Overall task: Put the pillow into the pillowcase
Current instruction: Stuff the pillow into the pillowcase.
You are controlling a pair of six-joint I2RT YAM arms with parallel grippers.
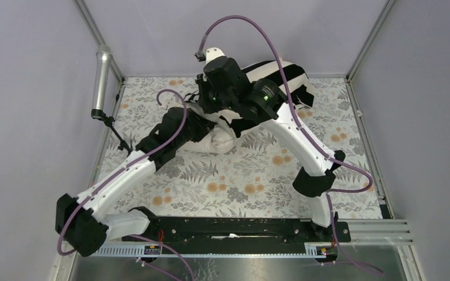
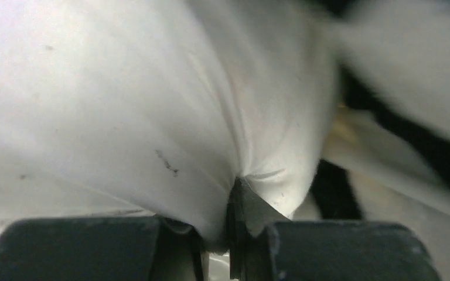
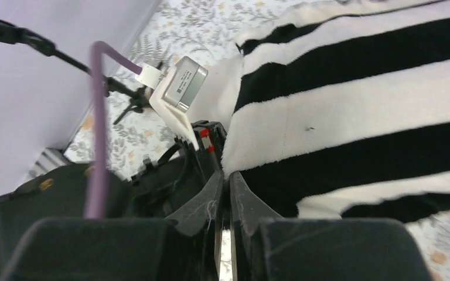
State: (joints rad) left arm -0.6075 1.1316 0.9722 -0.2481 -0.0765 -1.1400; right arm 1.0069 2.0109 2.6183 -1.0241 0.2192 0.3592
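Floral-print table (image 1: 240, 193), grey walls all round, and both arms are stretched to the far middle. Left gripper (image 2: 235, 196) is pinched almost closed on a fold of the cream pillow (image 2: 123, 105), cloth puckering at the tips. Right gripper (image 3: 225, 184) is almost closed too, nipping the hem of the striped pillowcase (image 3: 357, 117), which covers the pillow's far end.

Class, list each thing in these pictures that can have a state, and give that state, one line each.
left gripper: shut on the pillow.
right gripper: shut on the edge of the pillowcase.
pillow: puckered at the pinch, one end bare, not fully in.
pillowcase: limp, rumpled, held at its edge.
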